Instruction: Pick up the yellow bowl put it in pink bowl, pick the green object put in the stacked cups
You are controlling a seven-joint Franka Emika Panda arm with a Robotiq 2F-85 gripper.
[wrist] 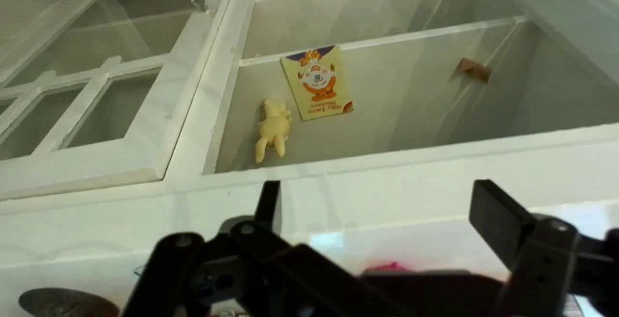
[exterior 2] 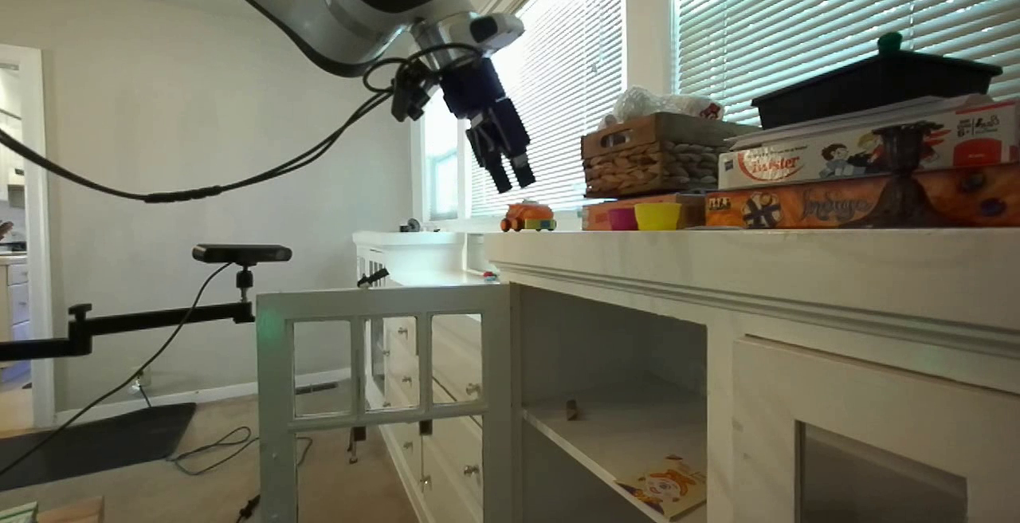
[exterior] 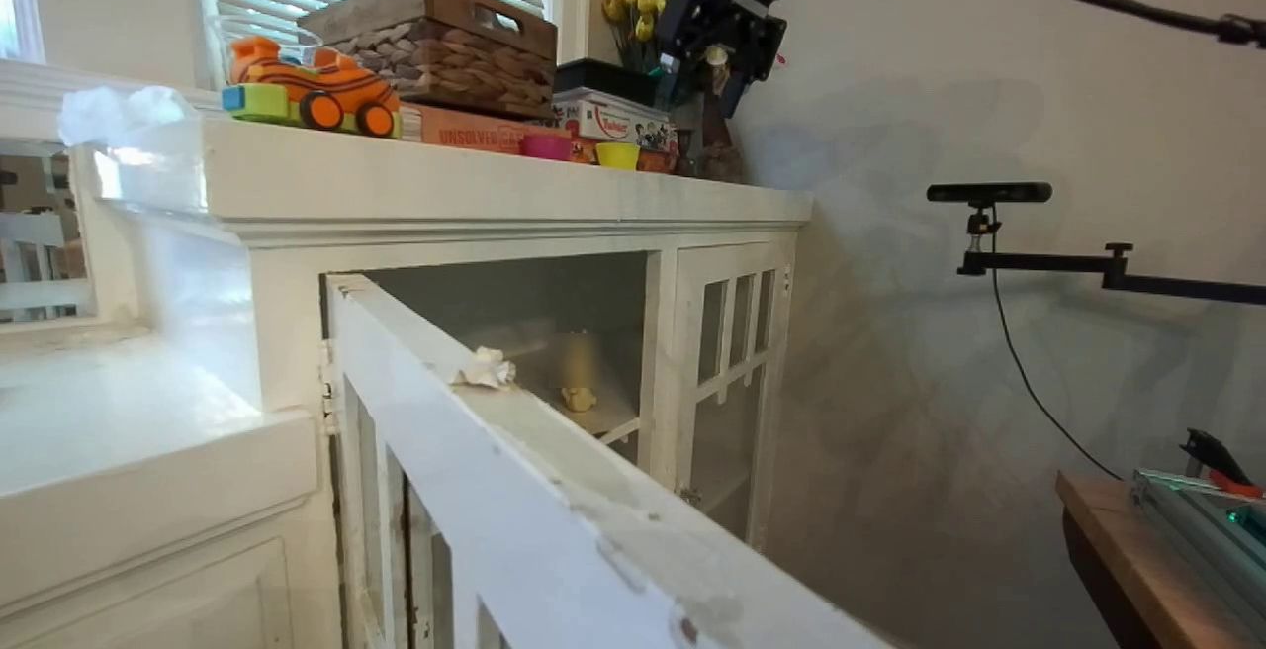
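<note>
Yellow bowl (exterior: 618, 156) sits lower than tool (wrist: 379, 208), which gapes wide, empty; best straighten, descend astride rim, clear of pink bowl (exterior: 546, 146).

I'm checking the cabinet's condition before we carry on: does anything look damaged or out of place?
Yes, the open cabinet door in an exterior view: paint along its top edge looks chipped and patchy, and a crumpled pale scrap seems to rest there, an odd spot for it.
</note>
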